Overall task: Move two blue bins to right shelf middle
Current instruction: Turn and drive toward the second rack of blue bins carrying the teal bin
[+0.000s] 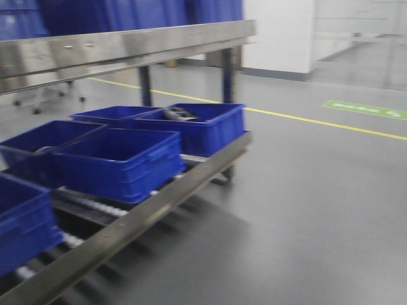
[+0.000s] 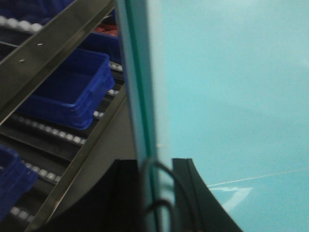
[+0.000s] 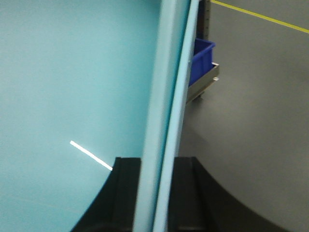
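Carrying the pale blue bin (image 2: 231, 96) toward the steel rack (image 1: 127, 46), I am pinching its opposite walls in the left gripper (image 2: 157, 193) and right gripper (image 3: 154, 193), and am judging the next move needs both tools kept level, reaching ahead onto it.

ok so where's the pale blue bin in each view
Front view: not in it.
Left wrist: pale blue bin fills the right side, wall clamped in the left gripper.
Right wrist: fills the left side, wall clamped in the right gripper.
Shared landmark: dark blue tubs on the steel rack, in all three.
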